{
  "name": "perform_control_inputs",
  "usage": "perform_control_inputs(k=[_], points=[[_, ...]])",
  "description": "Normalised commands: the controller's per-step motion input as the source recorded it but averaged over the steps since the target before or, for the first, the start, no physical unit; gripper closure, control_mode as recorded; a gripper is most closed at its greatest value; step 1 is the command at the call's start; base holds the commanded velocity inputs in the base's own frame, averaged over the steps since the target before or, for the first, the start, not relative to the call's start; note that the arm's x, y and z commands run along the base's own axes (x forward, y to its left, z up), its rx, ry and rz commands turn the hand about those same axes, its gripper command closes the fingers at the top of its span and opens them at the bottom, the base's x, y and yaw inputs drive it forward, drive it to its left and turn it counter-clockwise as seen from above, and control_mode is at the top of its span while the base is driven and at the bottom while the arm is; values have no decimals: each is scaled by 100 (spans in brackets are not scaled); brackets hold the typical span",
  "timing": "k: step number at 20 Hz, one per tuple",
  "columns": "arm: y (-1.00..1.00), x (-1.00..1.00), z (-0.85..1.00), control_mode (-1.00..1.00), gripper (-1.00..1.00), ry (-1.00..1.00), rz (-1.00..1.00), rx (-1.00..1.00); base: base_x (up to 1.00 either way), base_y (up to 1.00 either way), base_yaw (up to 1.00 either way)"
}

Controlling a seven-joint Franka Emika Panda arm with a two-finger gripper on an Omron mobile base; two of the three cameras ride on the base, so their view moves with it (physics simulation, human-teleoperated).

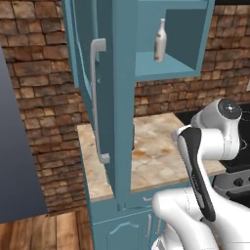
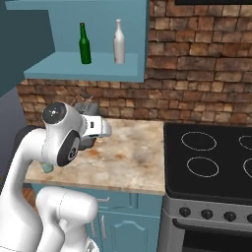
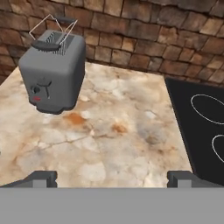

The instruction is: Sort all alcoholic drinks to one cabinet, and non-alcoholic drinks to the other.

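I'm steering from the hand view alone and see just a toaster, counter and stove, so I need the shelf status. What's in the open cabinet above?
Observer: A cream-white bottle stands upright on the cabinet shelf.
Operator: Anything beside it?
Observer: A green bottle stands to its left in the right base view, apart from it.
Operator: Is the cabinet door in my way?
Observer: The door is swung open toward the base, its long handle showing in the left base view.
Operator: Is my gripper carrying anything?
Observer: No, the gripper is open and empty over the counter.
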Motion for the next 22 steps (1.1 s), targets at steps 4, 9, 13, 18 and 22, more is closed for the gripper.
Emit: perform_control_inputs(k=[4,9,13,18,22], points=[[0,0,0,100,-100,0,0,0,14,4,1],[21,-10,-29,-100,-100,3,11,3,-1,2,1],[29,1,-86,-100,-100,0,67,9,0,0,0],[24,12,-82,-100,-100,0,83,14,0,0,0],[38,28,-68,-100,-100,0,70,12,0,0,0]])
